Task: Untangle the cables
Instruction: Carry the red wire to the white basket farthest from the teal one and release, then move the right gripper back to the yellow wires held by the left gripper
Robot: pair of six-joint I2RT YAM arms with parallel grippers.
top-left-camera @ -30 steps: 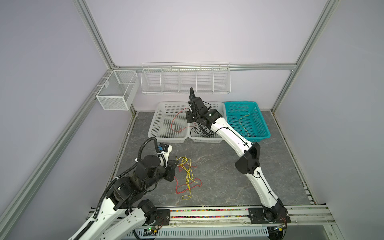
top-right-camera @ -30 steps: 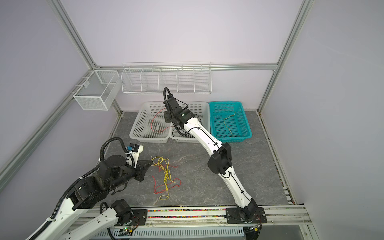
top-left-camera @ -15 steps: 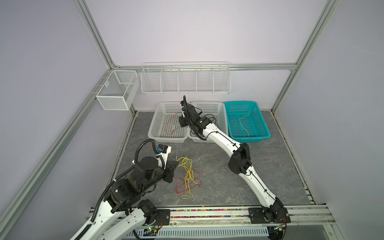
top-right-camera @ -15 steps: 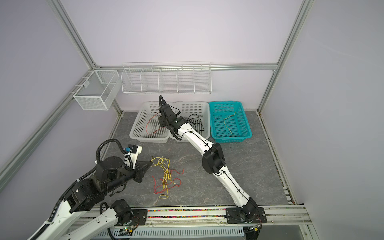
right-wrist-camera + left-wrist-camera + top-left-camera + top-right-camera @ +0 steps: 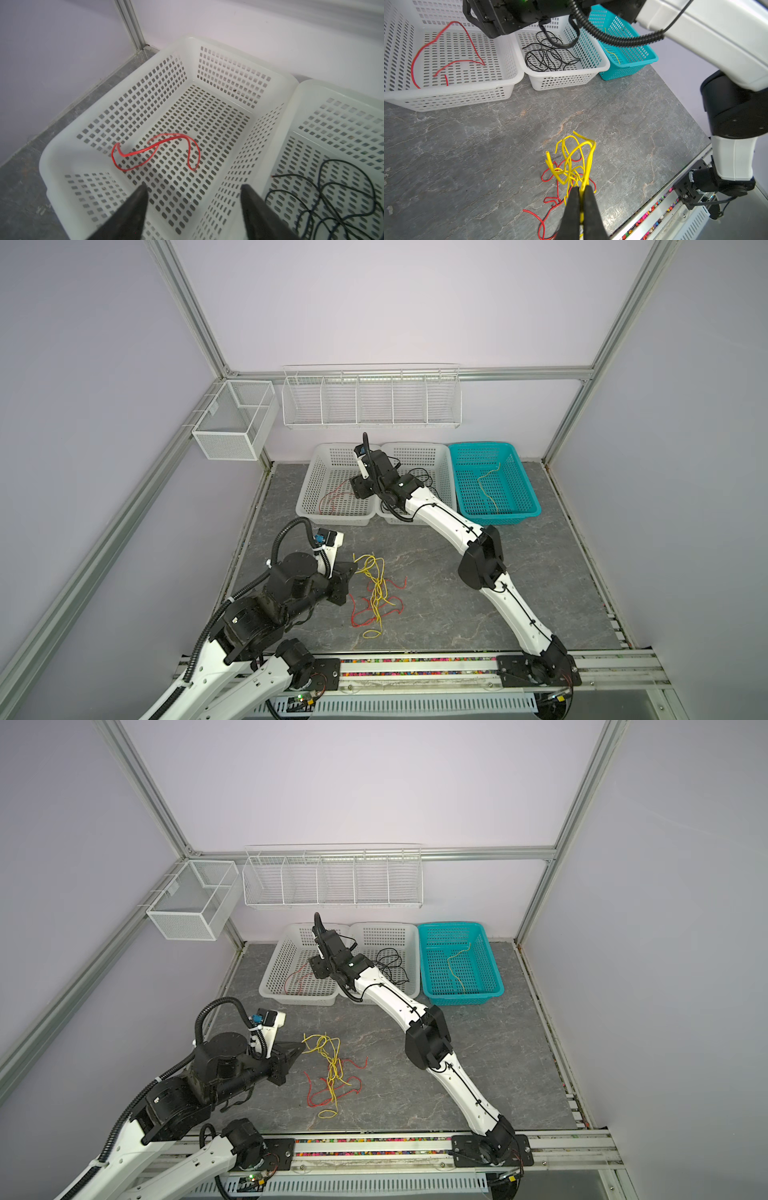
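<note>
Holding a yellow cable [image 5: 590, 158] pinched in our left gripper [image 5: 582, 188] at the tangle [image 5: 376, 597], near-centre of the table. Right gripper [image 5: 193, 188] gapes empty over the far-left white basket [image 5: 145, 89], red cable [image 5: 155, 145] lying inside. We'd lift yellow slowly so the red strands [image 5: 550, 200] slip free.

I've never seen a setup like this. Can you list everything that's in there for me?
table: one, grey marbled, under everything
left white basket: one, white, back of table
middle white basket: one, white, right beside it
teal basket: one, teal, right end of the row
red cable: at least one, red, in left white basket
black cables: several, black, in middle white basket
yellow cable: one, yellow, in teal basket
cable tangle: count unclear, yellow and red, front of table
wire rack: one, white, back wall
mesh box: one, white, left wall
left end effector: black, shut on a yellow strand of the cable tangle
right end effector: black, open, empty, above left white basket
</note>
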